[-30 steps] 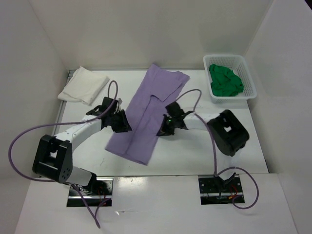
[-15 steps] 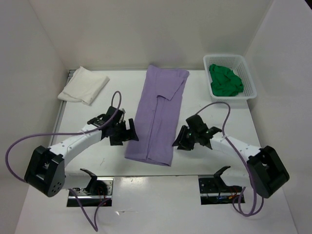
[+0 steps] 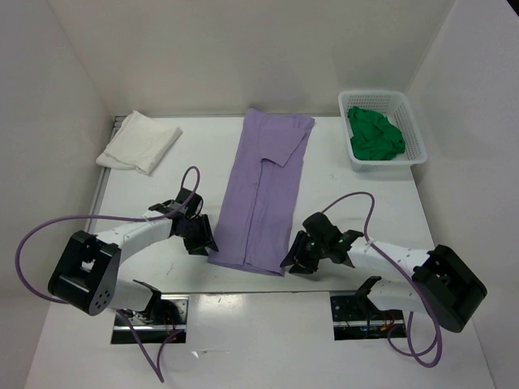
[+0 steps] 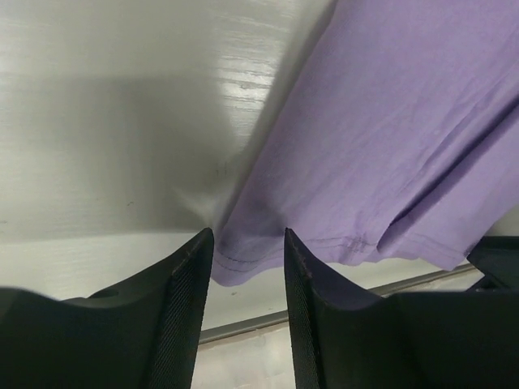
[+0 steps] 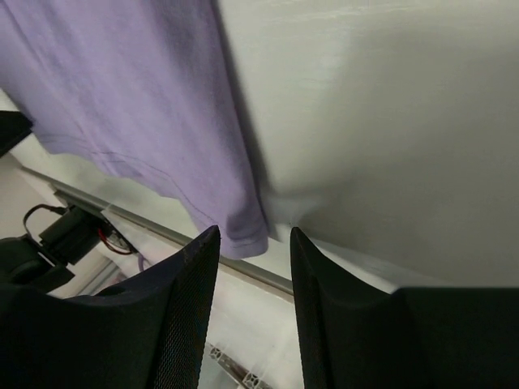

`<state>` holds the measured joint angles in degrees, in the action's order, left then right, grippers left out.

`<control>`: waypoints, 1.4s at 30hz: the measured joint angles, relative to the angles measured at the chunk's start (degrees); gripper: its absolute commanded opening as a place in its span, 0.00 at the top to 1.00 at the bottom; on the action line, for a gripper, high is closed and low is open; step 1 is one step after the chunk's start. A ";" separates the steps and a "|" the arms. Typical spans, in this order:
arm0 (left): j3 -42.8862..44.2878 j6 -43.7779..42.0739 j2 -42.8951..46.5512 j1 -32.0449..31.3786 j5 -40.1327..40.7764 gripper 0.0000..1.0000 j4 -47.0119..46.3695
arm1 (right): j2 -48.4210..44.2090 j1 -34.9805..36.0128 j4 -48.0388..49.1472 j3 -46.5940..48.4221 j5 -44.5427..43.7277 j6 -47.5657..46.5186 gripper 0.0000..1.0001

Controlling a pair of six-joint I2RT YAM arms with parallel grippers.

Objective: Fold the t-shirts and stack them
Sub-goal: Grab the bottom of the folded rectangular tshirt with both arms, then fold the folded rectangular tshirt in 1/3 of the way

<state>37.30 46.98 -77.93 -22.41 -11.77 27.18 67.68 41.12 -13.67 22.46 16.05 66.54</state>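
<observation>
— While we check the white lattice basket [image 3: 414, 136] at the far right of the surface [image 3: 357, 203], what do we find in it?
— We see the green t-shirt [image 3: 375, 135] crumpled inside. The lilac t-shirt [image 3: 263, 203] lies in a long strip mid-surface, and the white t-shirt [image 3: 139, 142] lies folded at far left.
— And our arms?
— Our left end effector [image 3: 203, 241] and right end effector [image 3: 293, 261] both have their fingers apart, one at each near corner of the lilac hem, clamping nothing.
</observation>
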 measured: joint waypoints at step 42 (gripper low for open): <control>44.15 -6.49 -23.98 4.94 6.03 1.00 4.33 | 19.19 -26.97 -10.34 36.22 -1.18 -22.18 1.00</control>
<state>81.45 40.49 -101.91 -17.47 -5.74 31.51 86.87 14.15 -24.01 58.67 14.87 44.36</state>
